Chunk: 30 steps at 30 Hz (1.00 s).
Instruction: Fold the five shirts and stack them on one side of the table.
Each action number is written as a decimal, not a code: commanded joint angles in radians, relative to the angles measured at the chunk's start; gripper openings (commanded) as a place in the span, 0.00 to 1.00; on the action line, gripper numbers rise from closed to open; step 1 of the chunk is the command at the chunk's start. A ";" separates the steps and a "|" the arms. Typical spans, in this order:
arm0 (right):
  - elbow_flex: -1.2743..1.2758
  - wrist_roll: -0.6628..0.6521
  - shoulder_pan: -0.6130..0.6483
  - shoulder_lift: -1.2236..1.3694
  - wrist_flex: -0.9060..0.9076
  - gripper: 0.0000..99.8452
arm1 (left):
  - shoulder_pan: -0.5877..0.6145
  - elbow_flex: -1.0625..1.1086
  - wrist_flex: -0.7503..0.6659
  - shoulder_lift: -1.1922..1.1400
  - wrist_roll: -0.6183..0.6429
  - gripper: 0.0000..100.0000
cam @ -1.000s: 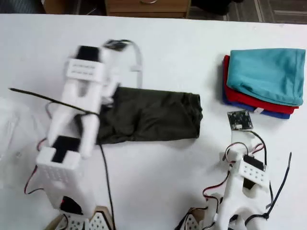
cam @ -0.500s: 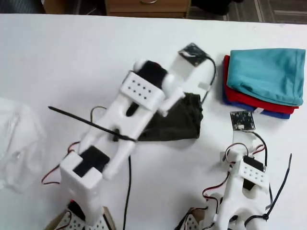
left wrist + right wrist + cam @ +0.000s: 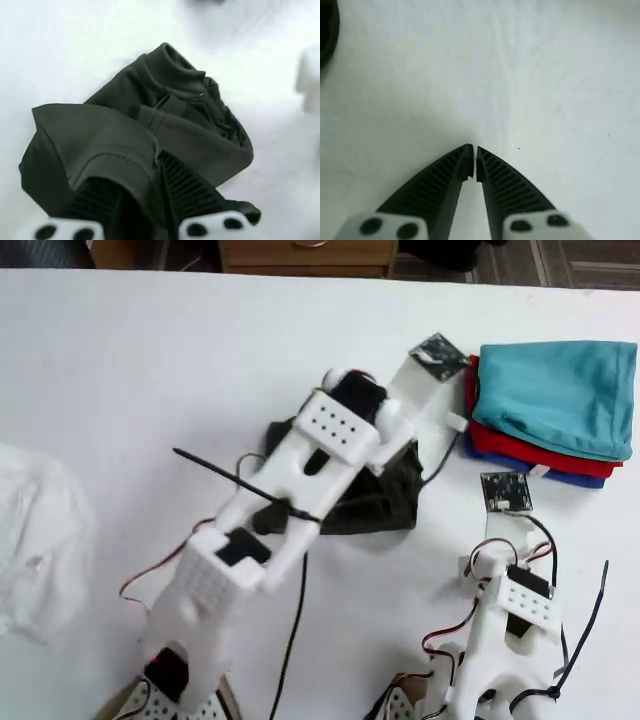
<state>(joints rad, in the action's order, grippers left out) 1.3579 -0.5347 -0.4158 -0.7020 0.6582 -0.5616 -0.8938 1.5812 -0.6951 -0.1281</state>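
A dark green shirt (image 3: pixel 385 502) lies bunched in the middle of the white table (image 3: pixel 150 370), partly under the left arm (image 3: pixel 300 480). In the left wrist view my left gripper (image 3: pixel 150 167) is shut on a folded edge of the dark green shirt (image 3: pixel 195 120), lifted over the rest of it. At the right edge sits a stack of folded shirts: teal (image 3: pixel 555 395) on top, red (image 3: pixel 500 445) below, blue (image 3: pixel 575 478) at the bottom. My right gripper (image 3: pixel 472 155) is shut with nothing in it, just above bare table near the right arm (image 3: pixel 515 600).
A white shirt lies at the table's left edge. A wooden cabinet (image 3: pixel 305 255) stands beyond the far edge. Loose cables trail from both arms near the front edge.
The left arm has swung from the shirt's left end to the right toward the stack, carrying the shirt's edge over. The shirt now looks shorter and doubled. The right arm has kept still.
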 commanded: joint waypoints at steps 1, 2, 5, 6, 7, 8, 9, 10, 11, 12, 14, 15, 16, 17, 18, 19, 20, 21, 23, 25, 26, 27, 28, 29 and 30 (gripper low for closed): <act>-0.005 0.005 -0.010 -0.028 -0.012 0.02 | -0.043 -0.140 0.023 -0.041 0.002 0.03; -0.003 0.005 -0.010 -0.028 -0.012 0.02 | -0.046 -0.165 0.029 -0.064 0.000 0.04; -0.003 0.005 -0.010 -0.028 -0.010 0.02 | -0.046 -0.239 0.055 -0.117 0.003 0.14; -0.003 0.005 -0.010 -0.028 -0.010 0.02 | -0.044 -0.265 0.068 -0.127 0.005 0.19; -0.003 0.005 -0.010 -0.028 -0.010 0.02 | -0.041 -0.295 0.083 -0.133 0.005 0.23; -0.003 0.005 -0.010 -0.028 -0.010 0.02 | -0.034 -0.331 0.104 -0.135 0.005 0.27; -0.003 0.005 -0.010 -0.028 -0.010 0.02 | -0.029 -0.372 0.129 -0.133 0.005 0.30; -0.003 0.005 -0.010 -0.028 -0.010 0.02 | -0.025 -0.421 0.155 -0.133 0.000 0.30; -0.003 0.005 -0.010 -0.028 -0.010 0.02 | -0.014 -0.478 0.184 -0.133 -0.002 0.29; -0.003 0.005 -0.010 -0.028 -0.010 0.02 | 0.003 -0.527 0.204 -0.133 -0.002 0.28; -0.003 0.003 -0.010 -0.028 -0.010 0.02 | 0.046 -0.588 0.210 -0.133 -0.002 0.25; -0.003 0.002 -0.010 -0.028 -0.010 0.02 | 0.069 -0.599 0.210 -0.133 -0.002 0.24; -0.003 0.002 -0.010 -0.028 -0.010 0.02 | 0.091 -0.596 0.210 -0.133 -0.002 0.21; -0.003 0.002 -0.010 -0.028 -0.012 0.02 | 0.106 -0.572 0.210 -0.133 -0.002 0.16; -0.003 0.000 -0.010 -0.028 -0.012 0.02 | 0.117 -0.532 0.210 -0.133 -0.002 0.09; -0.003 0.000 -0.010 -0.028 -0.012 0.02 | 0.124 -0.487 0.210 -0.132 -0.002 0.02; -0.003 0.000 -0.010 -0.028 -0.012 0.02 | 0.127 -0.437 0.210 -0.132 -0.002 0.02; -0.003 0.000 -0.010 -0.028 -0.012 0.02 | 0.130 -0.383 0.210 -0.132 -0.002 0.05; -0.003 0.000 -0.010 -0.028 -0.012 0.02 | 0.133 -0.297 0.210 -0.132 -0.002 0.02; -0.003 0.000 -0.010 -0.028 -0.012 0.02 | 0.133 -0.234 0.210 -0.132 -0.002 0.03; -0.003 0.000 -0.010 -0.028 -0.012 0.02 | 0.133 -0.214 0.209 -0.133 -0.002 0.02; -0.003 0.000 -0.010 -0.028 -0.012 0.02 | 0.130 -0.199 0.207 -0.137 -0.003 0.02; -0.003 0.000 -0.010 -0.028 -0.012 0.02 | 0.129 -0.191 0.204 -0.141 -0.003 0.02; -0.003 0.000 -0.010 -0.028 -0.012 0.02 | 0.126 -0.182 0.203 -0.144 -0.003 0.02; -0.003 0.000 -0.010 -0.028 -0.012 0.02 | 0.126 -0.177 0.203 -0.149 -0.003 0.02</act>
<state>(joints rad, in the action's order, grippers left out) 1.3579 -0.5347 -0.4158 -0.7020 0.6582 -0.4404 -1.0779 1.7699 -0.8500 -0.1281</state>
